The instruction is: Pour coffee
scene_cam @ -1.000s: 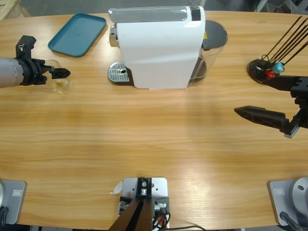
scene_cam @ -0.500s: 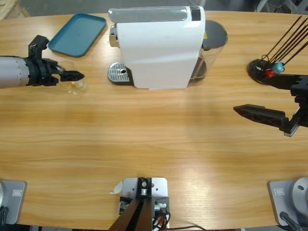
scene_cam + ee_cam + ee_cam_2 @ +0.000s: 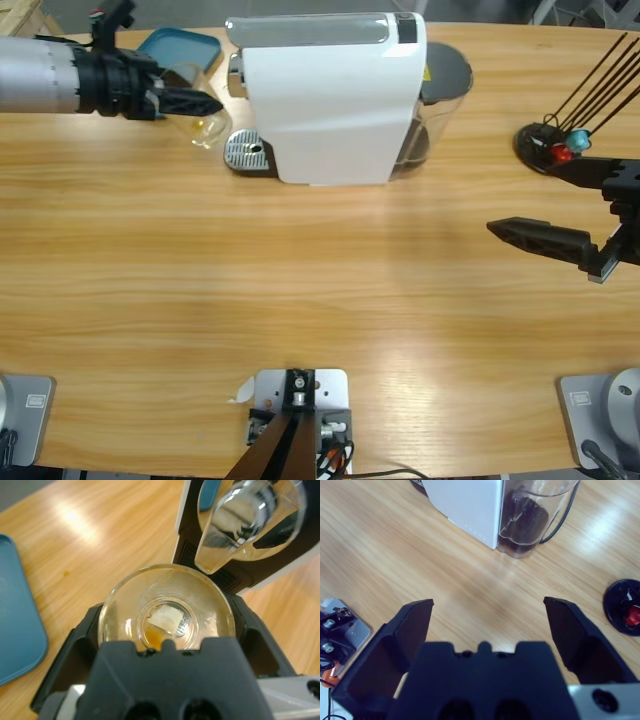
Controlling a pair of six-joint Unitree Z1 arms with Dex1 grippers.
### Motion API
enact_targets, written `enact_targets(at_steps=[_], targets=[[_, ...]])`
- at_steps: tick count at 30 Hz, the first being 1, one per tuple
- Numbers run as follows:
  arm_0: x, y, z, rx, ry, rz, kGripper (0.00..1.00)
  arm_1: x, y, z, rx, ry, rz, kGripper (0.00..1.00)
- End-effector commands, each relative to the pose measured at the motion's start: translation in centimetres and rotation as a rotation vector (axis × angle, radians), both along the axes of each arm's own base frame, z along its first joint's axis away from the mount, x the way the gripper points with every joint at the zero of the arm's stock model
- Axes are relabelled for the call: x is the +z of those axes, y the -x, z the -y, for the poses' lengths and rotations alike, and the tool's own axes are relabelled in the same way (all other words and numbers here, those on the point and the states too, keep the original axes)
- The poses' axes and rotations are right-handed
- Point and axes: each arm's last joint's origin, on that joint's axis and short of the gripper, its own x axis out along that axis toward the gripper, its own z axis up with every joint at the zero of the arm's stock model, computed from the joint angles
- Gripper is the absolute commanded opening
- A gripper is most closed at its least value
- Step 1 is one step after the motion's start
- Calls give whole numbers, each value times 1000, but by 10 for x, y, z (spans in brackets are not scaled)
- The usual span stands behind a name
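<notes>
Left wrist view looked straight down into the glass (image 3: 167,617), which the left gripper (image 3: 167,645) held tight between its two black jaws. At the bottom sat the coffee (image 3: 152,639), only a thin brown bit. Right past the rim was the machine (image 3: 240,535), with its shiny spout hanging above and a little ahead of the glass.

From high up, the glass (image 3: 205,125) was off the table and tipped a bit. It was close to the silver drip plate (image 3: 247,152) at the front of the machine (image 3: 330,95), but not yet on it. The blue tray (image 3: 180,45) lay behind the arm.

The right gripper (image 3: 487,625) had its jaws wide apart with nothing in them. It hung over bare table (image 3: 420,555), well away from the glass. In front of it were the machine's dark tank (image 3: 527,522) and a black stand (image 3: 622,605) with a red capsule.

I thought the step in hand was bringing the glass to the machine. Next, the left arm would need to move the glass a little further in, make it stand straight, and set it on the drip plate right under the spout. It should go slowly, so the glass would not bump the machine or spill.
</notes>
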Motion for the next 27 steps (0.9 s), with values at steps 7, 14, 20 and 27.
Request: enact_targets(at_steps=[7,14,20,27], targets=[[-40,-27,33,-105,-74,-83,48,-8,3,4,15,0,-13,996],[-40,-34,43,-126,-77,-75,48,-8,3,5,13,-2,-9,996],[-46,-34,46,-143,-85,-81,48,-8,3,6,10,-2,-6,996],[-55,-36,49,-164,-90,-99,75,-8,3,6,8,-1,-5,996]])
